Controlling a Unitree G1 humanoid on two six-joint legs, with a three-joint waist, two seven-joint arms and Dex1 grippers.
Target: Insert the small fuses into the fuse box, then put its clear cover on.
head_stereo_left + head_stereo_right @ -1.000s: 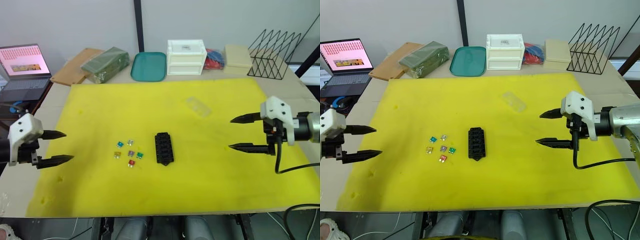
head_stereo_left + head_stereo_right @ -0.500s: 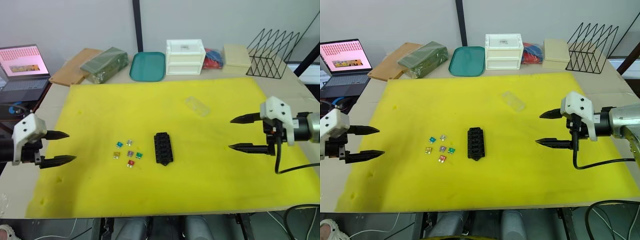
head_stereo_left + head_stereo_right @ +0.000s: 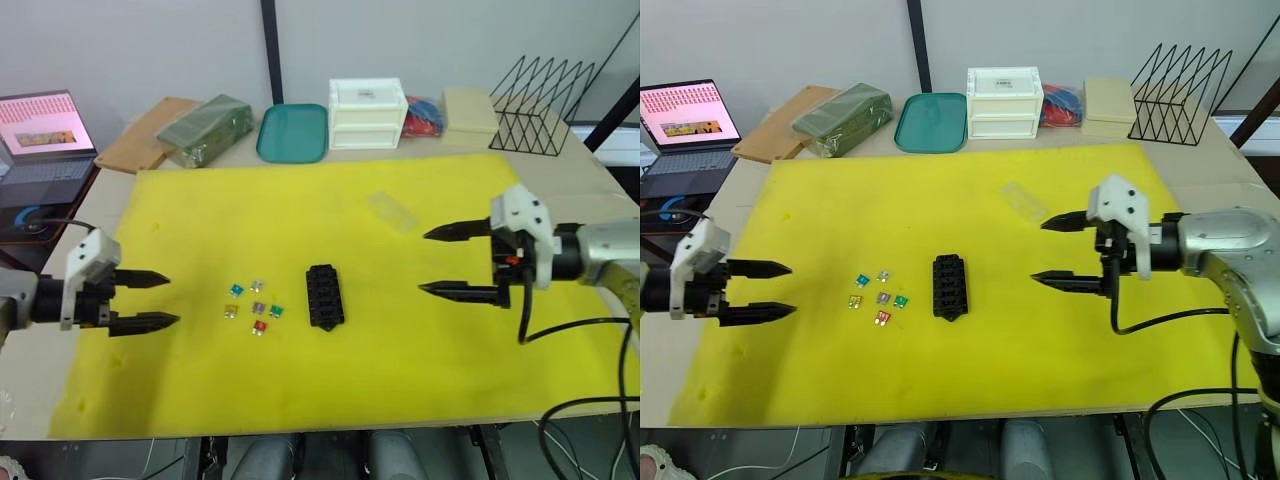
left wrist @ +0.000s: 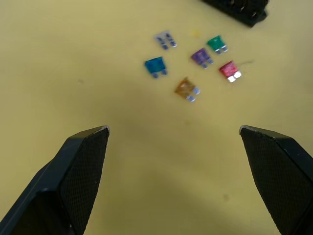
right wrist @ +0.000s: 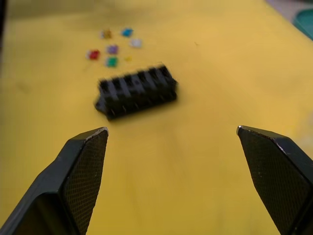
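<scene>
Several small fuses [image 3: 255,303] lie in a loose cluster on the yellow mat, just left of the black fuse box [image 3: 325,296]; the left wrist view shows them as blue [image 4: 156,65], tan [image 4: 186,88], purple, green and red pieces. The clear cover [image 3: 391,211] lies flat on the mat farther back, right of centre. My left gripper [image 3: 162,300] hovers open to the left of the fuses, empty. My right gripper [image 3: 430,262] is open and empty to the right of the fuse box [image 5: 136,91], pointing toward it.
Behind the yellow mat [image 3: 200,390] stand a teal tray [image 3: 292,132], a white drawer box [image 3: 367,113], a green packet [image 3: 205,129], a beige box [image 3: 470,110] and a black wire rack [image 3: 556,110]. A laptop [image 3: 45,135] sits at the far left.
Both grippers have moved inward over the mat: the left one rightward toward the fuses, the right one leftward toward the fuse box. Both stay open.
</scene>
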